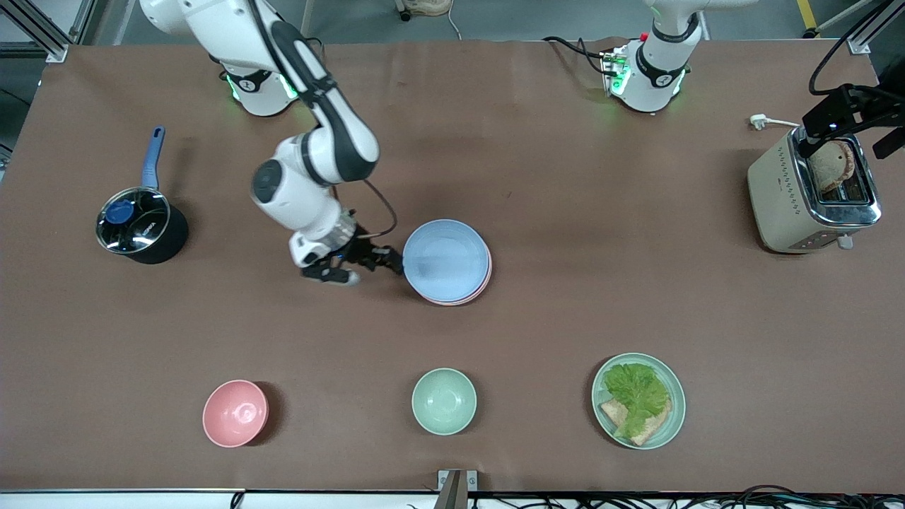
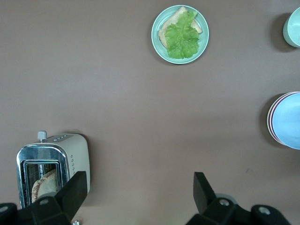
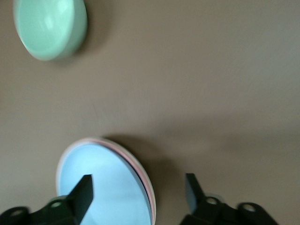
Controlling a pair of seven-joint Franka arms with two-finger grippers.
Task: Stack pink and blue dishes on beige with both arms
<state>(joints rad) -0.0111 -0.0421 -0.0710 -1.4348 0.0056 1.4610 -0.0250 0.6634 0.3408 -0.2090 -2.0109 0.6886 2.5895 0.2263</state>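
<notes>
The light blue plate (image 1: 445, 258) (image 2: 290, 119) (image 3: 101, 187) lies on top of the pink plate (image 1: 483, 281) (image 3: 149, 178) in the middle of the table. Only the pink rim shows. In the left wrist view a pale rim (image 2: 268, 118) under the pink one looks like the beige plate. My right gripper (image 1: 385, 260) (image 3: 138, 190) is open and above the table beside the pile's edge toward the right arm's end, with nothing between its fingers. My left gripper (image 1: 848, 127) (image 2: 138, 190) waits open and empty, high over the toaster.
A toaster (image 1: 813, 194) (image 2: 51, 168) with bread stands at the left arm's end. A black pot (image 1: 141, 226) sits at the right arm's end. Along the edge nearest the front camera stand a pink bowl (image 1: 235, 413), a mint bowl (image 1: 444, 401) (image 3: 49, 28) and a mint plate with lettuce and bread (image 1: 638, 401) (image 2: 180, 34).
</notes>
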